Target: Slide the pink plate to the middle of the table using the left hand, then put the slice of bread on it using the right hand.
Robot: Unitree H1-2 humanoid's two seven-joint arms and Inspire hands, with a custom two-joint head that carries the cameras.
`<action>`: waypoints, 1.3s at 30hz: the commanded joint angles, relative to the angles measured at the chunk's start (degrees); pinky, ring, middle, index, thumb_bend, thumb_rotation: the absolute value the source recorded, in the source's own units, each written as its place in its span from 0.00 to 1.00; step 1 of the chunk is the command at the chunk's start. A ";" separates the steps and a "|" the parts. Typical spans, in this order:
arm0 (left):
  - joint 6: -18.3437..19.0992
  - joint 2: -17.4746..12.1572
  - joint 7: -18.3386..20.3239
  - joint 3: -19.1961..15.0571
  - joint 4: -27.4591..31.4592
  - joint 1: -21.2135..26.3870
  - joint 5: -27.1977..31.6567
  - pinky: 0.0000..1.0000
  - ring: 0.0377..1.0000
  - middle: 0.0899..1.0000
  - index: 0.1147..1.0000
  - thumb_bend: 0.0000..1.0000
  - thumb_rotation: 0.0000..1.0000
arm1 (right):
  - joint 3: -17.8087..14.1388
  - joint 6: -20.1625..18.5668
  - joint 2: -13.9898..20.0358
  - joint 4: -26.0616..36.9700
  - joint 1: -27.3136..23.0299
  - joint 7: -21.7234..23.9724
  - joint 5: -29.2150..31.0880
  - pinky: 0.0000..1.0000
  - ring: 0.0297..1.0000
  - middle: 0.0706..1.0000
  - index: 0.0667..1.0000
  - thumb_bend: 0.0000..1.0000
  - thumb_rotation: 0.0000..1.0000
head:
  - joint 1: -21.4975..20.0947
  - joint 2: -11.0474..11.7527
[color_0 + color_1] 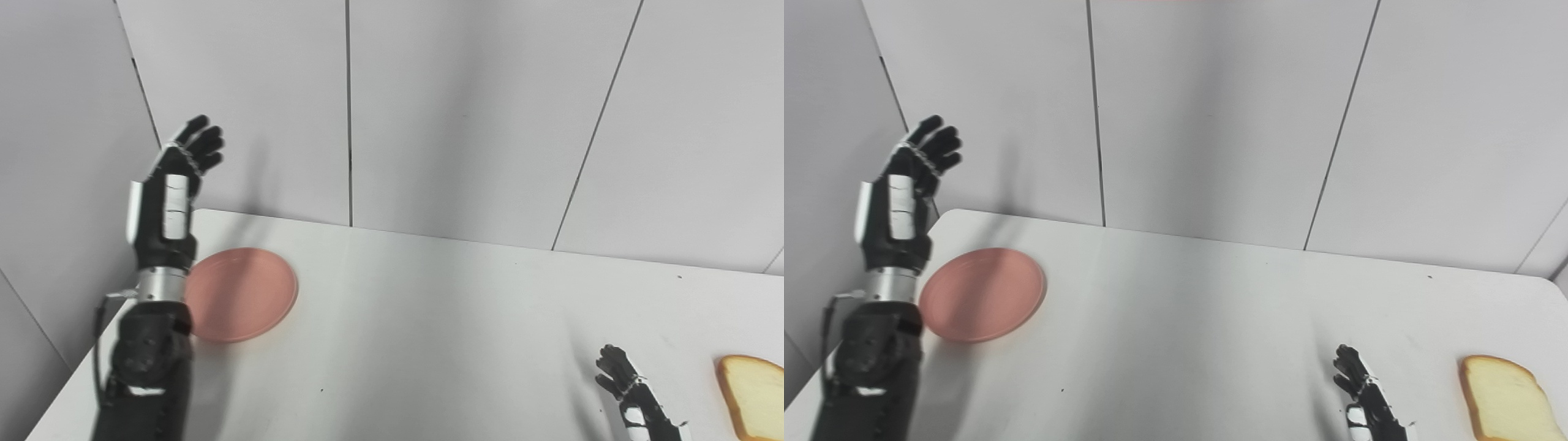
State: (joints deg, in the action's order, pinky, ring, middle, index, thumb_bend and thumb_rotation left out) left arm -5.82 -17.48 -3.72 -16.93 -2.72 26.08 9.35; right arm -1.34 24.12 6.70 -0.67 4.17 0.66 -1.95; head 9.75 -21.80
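Observation:
A round pink plate [240, 294] lies flat near the table's far left corner. My left hand [174, 184] is raised well above the table, just left of the plate, fingers apart and pointing up, holding nothing. A slice of bread [1507, 398] with a tan crust lies at the near right edge of the table. My right hand [1363, 392] sits low at the front, left of the bread and apart from it, open and empty, partly cut off by the bottom edge.
The white table [429, 318] has rounded far corners and ends on the left beside my left forearm [147, 367]. Grey wall panels [465, 110] stand right behind the table's far edge.

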 commanded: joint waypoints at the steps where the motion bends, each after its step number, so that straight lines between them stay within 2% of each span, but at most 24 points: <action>1: -1.71 -2.46 1.32 -0.93 -2.07 3.39 1.64 0.83 0.82 0.80 0.77 0.94 0.89 | 0.14 1.35 -0.54 -3.92 2.05 -0.12 0.05 0.85 0.87 0.87 0.85 0.68 1.00 | 0.11 -0.17; 7: -0.22 -5.47 3.95 -3.91 -12.43 6.24 7.52 0.82 0.82 0.82 0.79 0.88 0.90 | 0.16 0.91 -0.65 -3.12 2.43 -0.20 -0.38 0.84 0.86 0.85 0.85 0.67 1.00 | 0.08 -0.78; 11: -1.30 -6.91 4.36 -4.46 -19.70 7.61 8.07 0.82 0.85 0.85 0.82 0.87 0.93 | 0.16 -0.14 -0.78 -2.24 2.79 -0.05 0.08 0.85 0.86 0.85 0.85 0.67 1.00 | 0.30 -1.37; 14: -1.75 -7.18 3.83 -5.69 -24.99 8.86 8.92 0.79 0.84 0.83 0.82 0.89 0.91 | 0.19 -1.42 -0.86 -1.45 2.99 0.04 0.32 0.86 0.86 0.85 0.85 0.69 1.00 | 0.13 -2.06; 17: -2.19 -7.25 4.04 -6.27 -28.75 9.57 9.26 0.80 0.83 0.83 0.82 0.86 0.93 | 0.19 -1.67 -0.92 -1.11 3.06 -0.08 0.03 0.84 0.85 0.84 0.84 0.67 1.00 | 0.02 -2.27; 20: -2.48 -6.03 3.38 -7.09 -33.77 10.08 10.08 0.82 0.83 0.82 0.81 0.85 0.93 | 0.21 -2.04 -0.88 -0.69 3.15 0.04 0.15 0.84 0.85 0.84 0.84 0.66 1.00 | -0.17 -2.62; 23: -4.36 -4.89 3.98 -7.43 -38.80 10.23 11.01 0.82 0.83 0.81 0.79 0.82 0.91 | 0.25 -2.28 -0.72 -0.27 3.30 0.21 0.20 0.83 0.85 0.84 0.84 0.66 1.00 | -0.54 -3.13; 27: -9.81 -5.25 7.89 -7.45 -51.40 12.07 12.32 0.78 0.82 0.81 0.79 0.86 0.88 | 0.24 -2.78 -0.60 0.25 3.53 0.48 0.61 0.82 0.84 0.83 0.84 0.64 1.00 | -0.68 -3.42; 29: -11.15 -5.43 8.60 -6.99 -55.60 12.87 12.21 0.74 0.81 0.82 0.80 0.86 0.91 | 0.25 -2.98 -0.51 0.45 3.64 0.62 0.70 0.82 0.84 0.83 0.84 0.64 1.00 | -0.82 -3.61; 33: -13.23 -4.98 9.91 -6.45 -59.36 13.66 12.35 0.72 0.79 0.78 0.77 0.85 0.90 | 0.29 -3.21 -0.43 0.62 3.66 0.77 0.35 0.81 0.84 0.82 0.83 0.64 1.00 | -0.93 -3.78; 34: -13.48 -4.66 10.53 -6.44 -59.51 13.63 12.65 0.76 0.81 0.80 0.78 0.85 0.90 | 0.33 -3.23 -0.37 0.64 3.68 0.82 0.20 0.81 0.84 0.83 0.84 0.64 1.00 | -0.93 -3.78; 39: -11.28 -2.26 10.12 -6.28 -53.98 12.09 13.36 0.84 0.85 0.86 0.85 0.77 0.94 | 0.42 -4.09 -0.54 1.12 3.73 0.88 -0.14 0.80 0.83 0.82 0.84 0.63 1.00 | -1.18 -3.89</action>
State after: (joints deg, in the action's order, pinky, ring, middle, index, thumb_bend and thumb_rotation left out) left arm -18.39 -20.38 6.47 -23.38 -57.74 38.06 22.25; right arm -1.34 21.02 6.75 1.50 5.45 1.48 -2.05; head 8.53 -25.66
